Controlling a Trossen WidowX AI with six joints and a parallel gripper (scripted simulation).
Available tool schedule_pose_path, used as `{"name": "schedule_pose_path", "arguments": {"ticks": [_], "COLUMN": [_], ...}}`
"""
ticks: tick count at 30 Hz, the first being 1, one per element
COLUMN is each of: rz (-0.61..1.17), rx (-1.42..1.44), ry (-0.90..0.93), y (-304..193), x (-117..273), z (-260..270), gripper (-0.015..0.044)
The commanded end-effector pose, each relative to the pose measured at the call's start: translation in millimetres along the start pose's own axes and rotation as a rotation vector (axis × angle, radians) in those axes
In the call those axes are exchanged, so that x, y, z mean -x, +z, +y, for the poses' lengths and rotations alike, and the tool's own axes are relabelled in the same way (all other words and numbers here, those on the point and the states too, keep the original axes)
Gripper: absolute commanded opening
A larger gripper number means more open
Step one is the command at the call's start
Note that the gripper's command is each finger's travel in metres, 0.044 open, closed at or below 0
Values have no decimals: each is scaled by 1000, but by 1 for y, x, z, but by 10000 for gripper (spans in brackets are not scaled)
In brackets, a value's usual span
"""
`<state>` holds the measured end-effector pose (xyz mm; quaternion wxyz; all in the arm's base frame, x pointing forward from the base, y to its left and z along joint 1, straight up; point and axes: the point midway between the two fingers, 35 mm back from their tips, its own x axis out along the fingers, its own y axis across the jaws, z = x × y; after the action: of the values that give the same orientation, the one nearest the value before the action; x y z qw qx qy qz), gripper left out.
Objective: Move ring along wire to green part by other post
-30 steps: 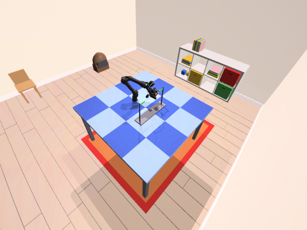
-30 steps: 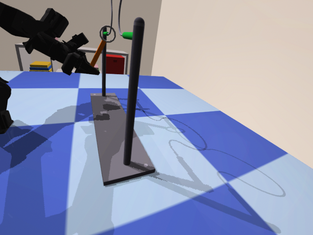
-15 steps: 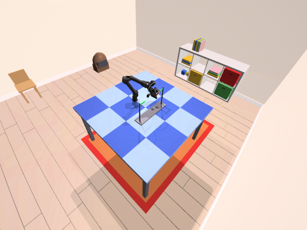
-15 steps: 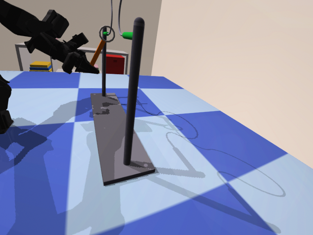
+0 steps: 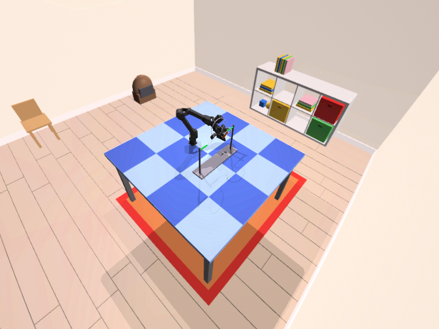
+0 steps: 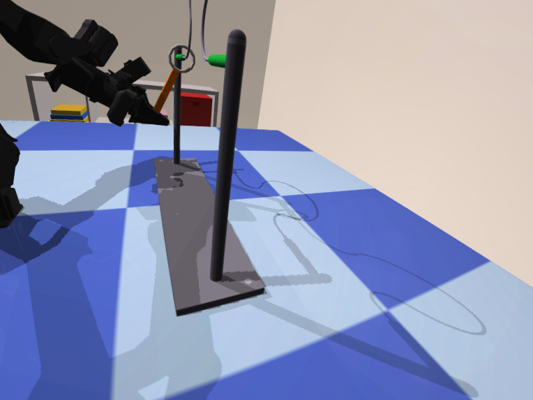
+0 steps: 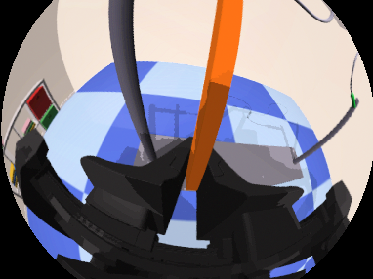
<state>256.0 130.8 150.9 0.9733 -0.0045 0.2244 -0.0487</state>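
My gripper (image 6: 160, 116) (image 7: 195, 142) is shut on the orange handle (image 5: 225, 134) (image 6: 165, 90) (image 7: 225, 49), which slants up to the ring. The grey ring (image 6: 169, 57) is around the green part (image 6: 179, 56) (image 5: 229, 129) beside the far post (image 6: 176, 119) (image 5: 231, 138) (image 7: 122, 29). The thin grey wire (image 6: 190, 12) (image 7: 303, 2) rises close to the ring's upper right in the exterior view; whether they touch cannot be told. The other green part (image 6: 217, 60) (image 5: 203, 147) (image 7: 353, 99) is at the near post (image 6: 229, 128) (image 5: 199, 162). The ring is mostly cut off in the wrist view.
Both posts stand on a grey base plate (image 5: 216, 162) (image 6: 191, 248) (image 7: 259, 163) on the blue checkered table (image 5: 208, 229). The wire loops high above the plate, partly outside the exterior view. A shelf (image 5: 304, 83) stands beyond the table.
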Motion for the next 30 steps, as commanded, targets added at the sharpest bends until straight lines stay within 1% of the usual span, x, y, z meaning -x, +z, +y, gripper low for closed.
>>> {"name": "schedule_pose_path", "arguments": {"ticks": [1,25,30], "rz": [4,4,5], "rx": [5,5,6], "ry": [-7,-7,-3], "y": [-8,-12,-11], "x": [-3,-5,-5], "z": [-1,-1,0], "gripper": [-150,-150,-19]}}
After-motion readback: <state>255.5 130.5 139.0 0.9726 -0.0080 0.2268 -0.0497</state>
